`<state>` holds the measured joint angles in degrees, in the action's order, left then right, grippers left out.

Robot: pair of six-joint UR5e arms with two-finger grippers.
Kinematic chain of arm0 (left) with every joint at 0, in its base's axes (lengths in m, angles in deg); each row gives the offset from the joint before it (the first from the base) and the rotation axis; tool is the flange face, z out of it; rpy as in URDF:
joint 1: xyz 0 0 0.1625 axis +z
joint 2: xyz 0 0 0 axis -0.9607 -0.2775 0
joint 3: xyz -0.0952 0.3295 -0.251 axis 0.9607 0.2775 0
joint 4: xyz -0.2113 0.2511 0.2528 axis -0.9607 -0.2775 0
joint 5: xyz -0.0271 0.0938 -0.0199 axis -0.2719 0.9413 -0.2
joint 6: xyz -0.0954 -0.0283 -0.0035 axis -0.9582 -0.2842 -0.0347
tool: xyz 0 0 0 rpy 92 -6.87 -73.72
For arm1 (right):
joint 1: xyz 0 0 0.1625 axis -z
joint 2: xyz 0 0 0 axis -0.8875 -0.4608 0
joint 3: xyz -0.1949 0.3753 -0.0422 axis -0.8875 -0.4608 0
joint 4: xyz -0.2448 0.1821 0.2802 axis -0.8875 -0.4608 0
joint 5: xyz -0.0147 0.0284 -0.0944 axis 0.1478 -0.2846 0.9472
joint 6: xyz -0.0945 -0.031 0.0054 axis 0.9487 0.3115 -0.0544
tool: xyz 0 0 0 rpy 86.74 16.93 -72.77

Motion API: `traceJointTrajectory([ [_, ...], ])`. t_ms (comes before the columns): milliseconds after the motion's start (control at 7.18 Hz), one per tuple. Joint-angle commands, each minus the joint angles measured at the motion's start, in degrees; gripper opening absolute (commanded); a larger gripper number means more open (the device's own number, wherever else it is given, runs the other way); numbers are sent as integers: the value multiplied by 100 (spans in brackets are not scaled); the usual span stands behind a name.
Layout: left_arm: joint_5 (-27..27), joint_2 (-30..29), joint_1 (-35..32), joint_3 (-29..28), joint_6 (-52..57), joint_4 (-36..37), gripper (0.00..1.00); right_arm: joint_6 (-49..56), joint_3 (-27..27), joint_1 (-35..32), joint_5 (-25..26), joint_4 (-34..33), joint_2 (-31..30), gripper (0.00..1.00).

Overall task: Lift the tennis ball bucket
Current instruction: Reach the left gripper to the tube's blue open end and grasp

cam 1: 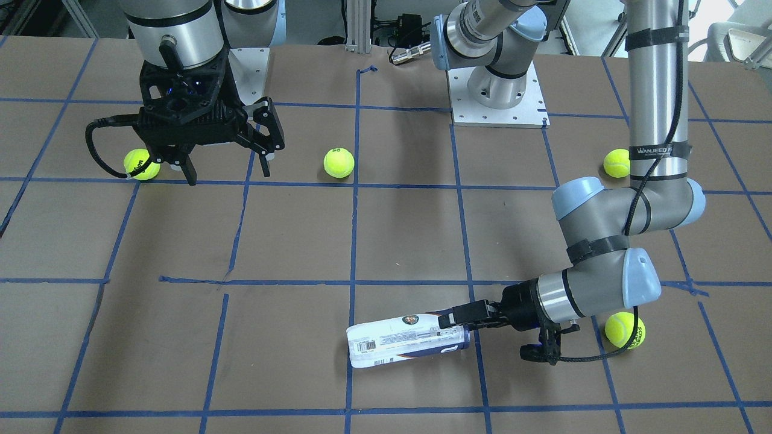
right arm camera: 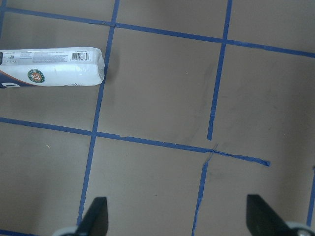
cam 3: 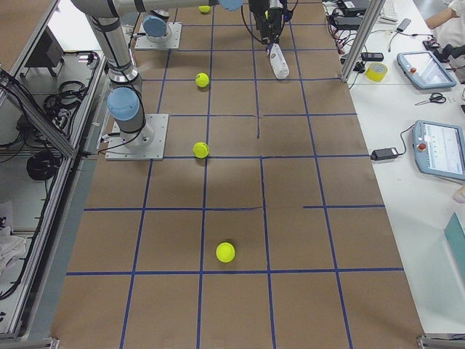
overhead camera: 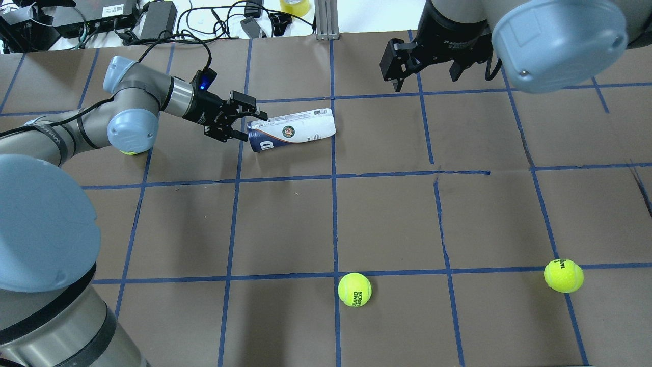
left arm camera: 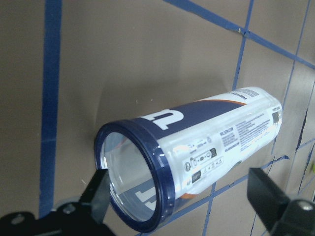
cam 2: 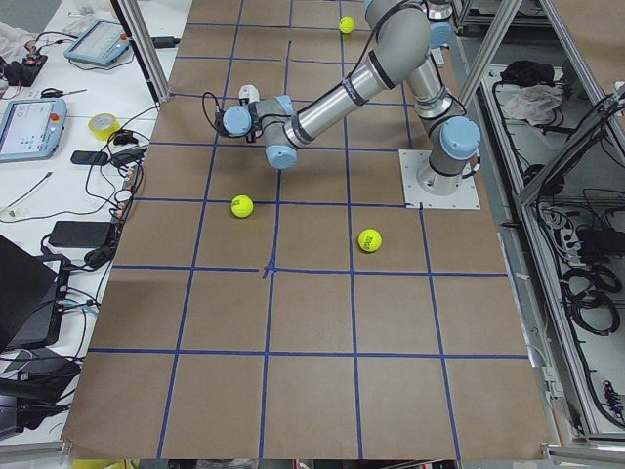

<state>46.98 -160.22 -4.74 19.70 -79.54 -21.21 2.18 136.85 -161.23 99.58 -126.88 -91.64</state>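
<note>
Rim end of tennis ball bucket (overhead camera: pixel 291 130) is being straddled by left pincer (overhead camera: pixel 251 126), spread wide, long axis lying inline; right pincer (overhead camera: pixel 424 79) also spread, well apart.

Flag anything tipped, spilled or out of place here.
The tennis ball bucket lies on its side, not upright, its navy-rimmed end facing the left gripper, and it looks empty. Four tennis balls sit scattered loose across the table.

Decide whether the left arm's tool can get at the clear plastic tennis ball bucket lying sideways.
Probably yes: the left tool, open, straddles the clear tennis ball bucket at its navy rim; nothing intervenes.
</note>
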Motion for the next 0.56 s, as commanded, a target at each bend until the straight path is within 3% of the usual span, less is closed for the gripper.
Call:
traceJointTrajectory([
  [0,-13,-8,-13,56,-7,-5,85,-7,-4,6,-7,14,-19,100],
  [139,-4,-8,-13,56,-7,-14,67,2,-4,6,19,14,-28,100],
  [418,5,1,-21,47,-34,-102,14,-7,-4,15,19,14,-28,100],
])
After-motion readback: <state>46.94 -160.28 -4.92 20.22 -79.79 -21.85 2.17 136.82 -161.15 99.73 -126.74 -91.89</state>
